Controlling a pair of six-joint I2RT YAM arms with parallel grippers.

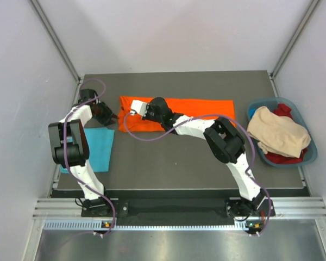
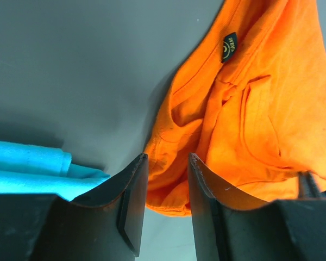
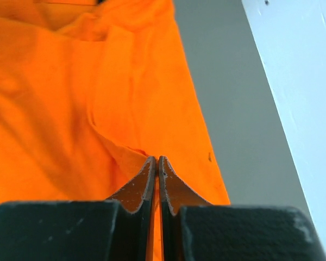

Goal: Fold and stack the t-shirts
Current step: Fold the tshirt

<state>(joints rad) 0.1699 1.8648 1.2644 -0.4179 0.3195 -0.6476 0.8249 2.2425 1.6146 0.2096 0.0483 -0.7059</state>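
The orange t-shirt (image 1: pixel 201 109) lies as a long folded band across the back of the table, its left end bunched. In the right wrist view my right gripper (image 3: pixel 156 159) is shut on a fold of the orange t-shirt (image 3: pixel 70 109), with a thin strip of cloth between its jaws. It sits over the shirt's left part (image 1: pixel 135 113). My left gripper (image 2: pixel 167 157) stands open at the shirt's left end (image 1: pixel 113 116), and the orange hem (image 2: pixel 174 196) lies just beyond its fingertips. The turquoise t-shirt (image 1: pixel 98 149) lies folded flat at the left, under the left arm.
A blue basket (image 1: pixel 309 155) at the right edge of the table holds a beige cloth (image 1: pixel 277 133) and a red one (image 1: pixel 284 110). White walls close in the table on the left, back and right. The dark table top (image 1: pixel 179 163) shows in front of the orange shirt.
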